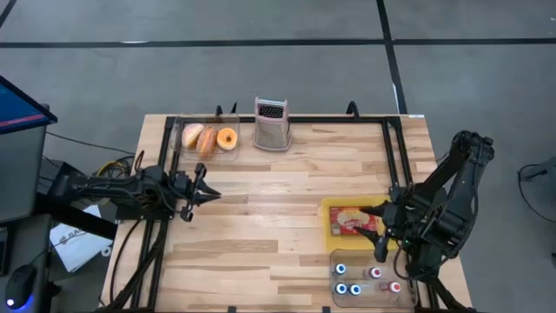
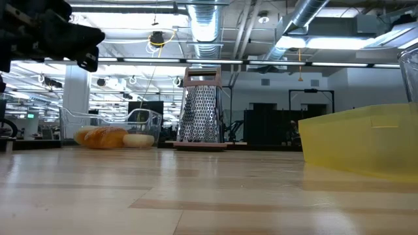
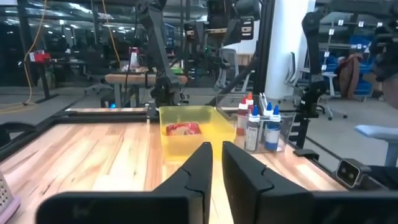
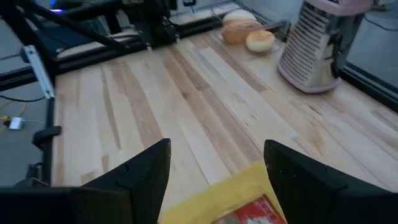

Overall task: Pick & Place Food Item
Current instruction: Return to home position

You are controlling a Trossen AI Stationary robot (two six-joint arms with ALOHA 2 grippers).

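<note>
Starting nearest, at the right, a clear bin [image 1: 363, 278] holds small bottles [image 1: 340, 269]. Just beyond it the red popcorn bag [image 1: 352, 222] lies in the yellow bin [image 1: 330, 217], with the right gripper [image 1: 373, 230] spread wide and empty over it. Mid-left, the left gripper [image 1: 213, 195] hovers, fingers nearly together, empty. Farthest, pastries [image 1: 207, 139] sit in the transparent bin [image 1: 178, 130], just left of a grater [image 1: 271, 124].

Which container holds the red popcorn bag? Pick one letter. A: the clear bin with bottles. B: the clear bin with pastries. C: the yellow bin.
C: the red popcorn bag lies inside the yellow bin, with the right pincer open above it.
</note>
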